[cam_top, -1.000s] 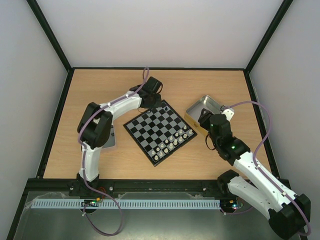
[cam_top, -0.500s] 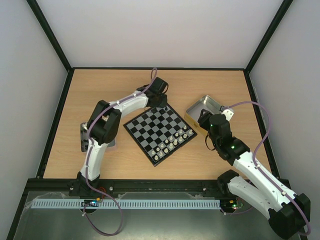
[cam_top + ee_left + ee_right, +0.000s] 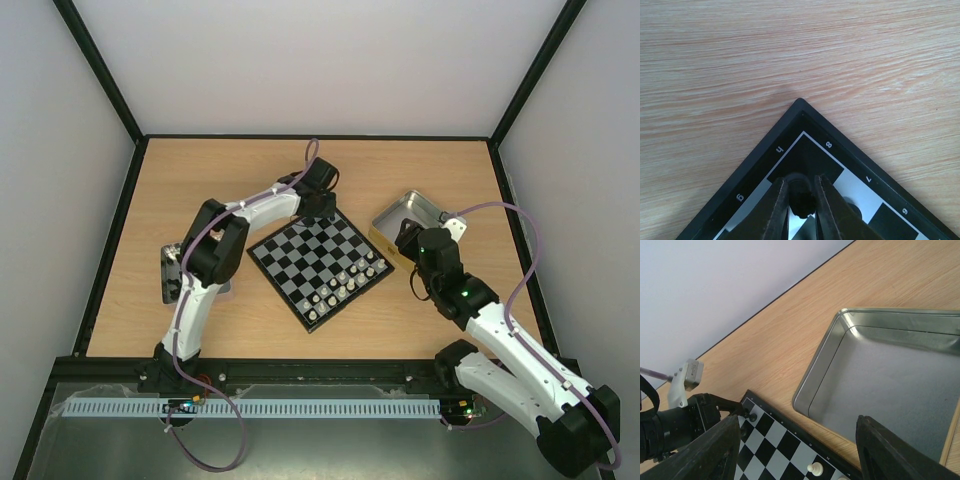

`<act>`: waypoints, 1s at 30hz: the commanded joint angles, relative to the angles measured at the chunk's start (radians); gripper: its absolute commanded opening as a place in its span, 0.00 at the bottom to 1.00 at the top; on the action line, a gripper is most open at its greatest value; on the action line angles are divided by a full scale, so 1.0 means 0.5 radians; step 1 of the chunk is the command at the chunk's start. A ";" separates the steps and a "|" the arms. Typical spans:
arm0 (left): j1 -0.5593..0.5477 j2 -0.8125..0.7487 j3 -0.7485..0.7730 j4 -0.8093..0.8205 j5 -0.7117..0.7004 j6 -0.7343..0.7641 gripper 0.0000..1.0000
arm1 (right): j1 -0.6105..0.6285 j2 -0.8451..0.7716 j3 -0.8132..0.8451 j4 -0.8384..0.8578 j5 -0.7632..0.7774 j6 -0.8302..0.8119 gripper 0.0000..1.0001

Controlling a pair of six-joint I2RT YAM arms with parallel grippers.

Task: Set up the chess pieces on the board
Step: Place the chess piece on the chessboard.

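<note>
left gripper (image 3: pixel 801 189): narrow, holds black piece (image 3: pixel 802 204) at 12 o'clock corner of board (image 3: pixel 807 156) | right gripper (image 3: pixel 797 422): wide, empty | piece: likely light, slippery, pinch waist

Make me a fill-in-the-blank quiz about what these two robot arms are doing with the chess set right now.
1. The tiny chess piece pinched in the left hand, over a corner of the small black-and-grey checked chessboard, is ___ in colour.
2. The right hand hovers by the square silver metal tin with its jaws ___.
3. The tiny white chess pieces stand along the chessboard edge nearest the ___ arm.
Missing words: black; open; right.
</note>
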 commanded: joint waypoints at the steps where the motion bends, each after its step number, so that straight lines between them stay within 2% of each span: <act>1: -0.011 0.069 0.075 -0.029 0.015 0.029 0.17 | -0.007 0.003 -0.007 -0.019 0.029 0.019 0.62; 12: -0.009 0.102 0.111 -0.021 0.080 0.018 0.18 | -0.008 -0.011 -0.008 -0.035 0.029 0.023 0.62; 20: -0.007 -0.042 0.115 -0.025 0.010 0.018 0.35 | -0.006 -0.020 -0.007 -0.037 0.028 0.023 0.62; 25: -0.003 -0.205 0.115 -0.062 -0.031 0.015 0.41 | -0.009 -0.026 -0.009 -0.033 0.030 0.029 0.62; 30: 0.014 -0.477 -0.086 -0.087 -0.127 -0.061 0.47 | -0.006 -0.027 -0.015 -0.025 0.030 0.029 0.62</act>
